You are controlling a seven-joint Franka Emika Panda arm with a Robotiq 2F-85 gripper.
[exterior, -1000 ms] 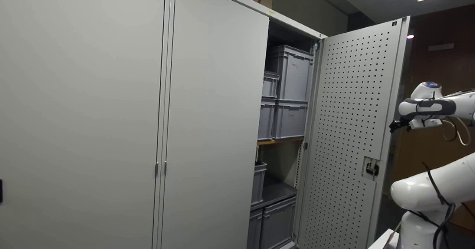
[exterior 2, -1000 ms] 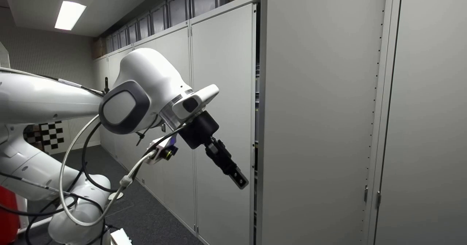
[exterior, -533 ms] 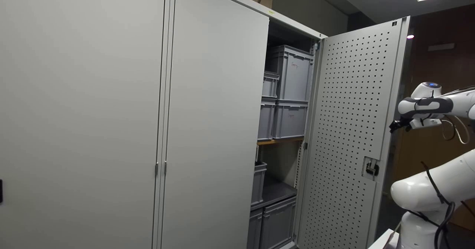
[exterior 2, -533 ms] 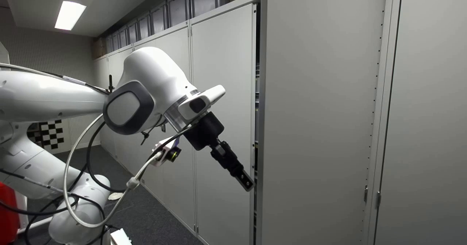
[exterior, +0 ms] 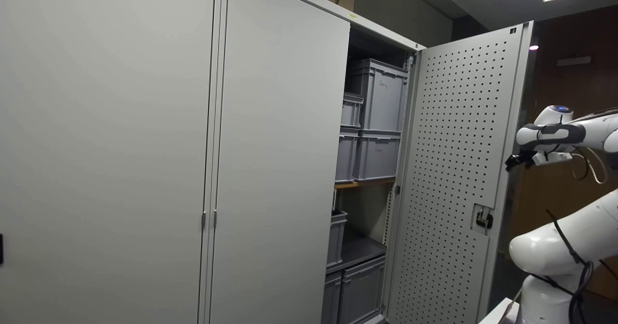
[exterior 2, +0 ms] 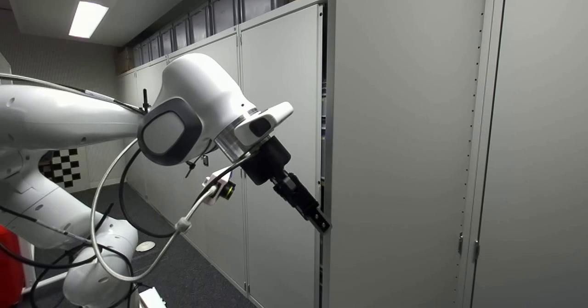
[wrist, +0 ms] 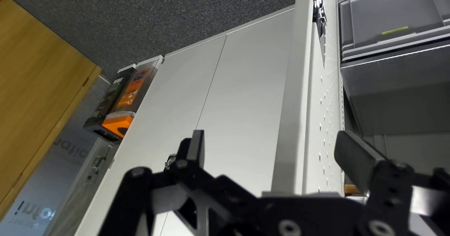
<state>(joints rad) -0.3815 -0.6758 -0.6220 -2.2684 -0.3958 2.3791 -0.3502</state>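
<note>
My black gripper is open and empty. In the wrist view, its fingers stand wide apart with the edge of an open grey cabinet door showing between them. One finger appears on the door's outer side, the other on its perforated inner side. In an exterior view, the gripper tip overlaps the free edge of the door; contact cannot be told. In an exterior view, the gripper is beside the door's free edge, above the latch. The latch also shows in the wrist view.
Grey crates stand on shelves inside the open cabinet. A closed cabinet door is beside the opening. More closed cabinets line the wall. In the wrist view, boxed items and a wooden panel lie left of the cabinets.
In an exterior view, the arm and gripper have moved right, toward the door's edge, and lately slightly up. The door has not visibly moved.
</note>
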